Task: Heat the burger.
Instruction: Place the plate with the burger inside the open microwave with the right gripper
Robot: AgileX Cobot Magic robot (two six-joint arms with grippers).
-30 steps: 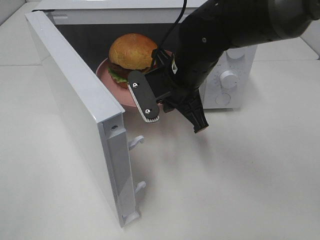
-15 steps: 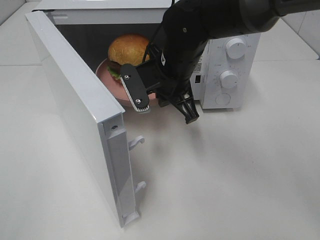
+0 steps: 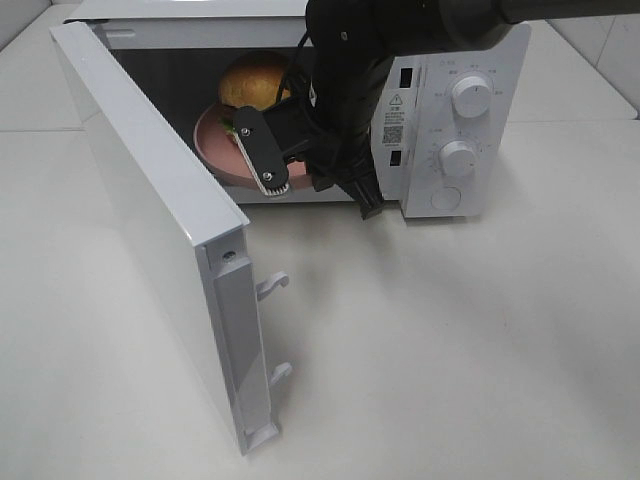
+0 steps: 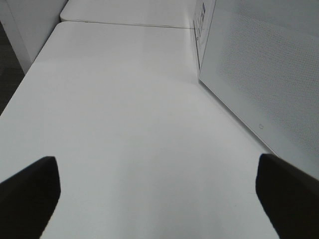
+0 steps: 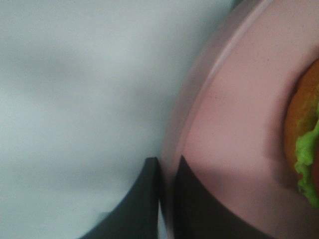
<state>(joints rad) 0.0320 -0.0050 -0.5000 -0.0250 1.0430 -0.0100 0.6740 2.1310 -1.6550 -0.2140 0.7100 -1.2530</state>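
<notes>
Fingers (image 5: 142, 199) of the right gripper (image 5: 167, 169) are pressing together on the rim of the pink plate (image 3: 210, 140), one dark tip lying on each side of its edge. The burger (image 3: 250, 82) is sitting on that plate inside the cavity of the white microwave (image 3: 450, 120), its bun top showing behind the black arm and a bit of green lettuce showing in the right wrist view. The plate's near edge is lying just at the mouth of the cavity; whether the plate is resting on the cavity floor cannot be told. The microwave door (image 3: 150, 200) is standing wide open, swung out to the left over the white table (image 3: 480, 350). The left gripper (image 4: 157, 199) is hanging above the bare table with its fingers spread far apart and holding nothing, and the door's perforated panel is showing just beside it.
</notes>
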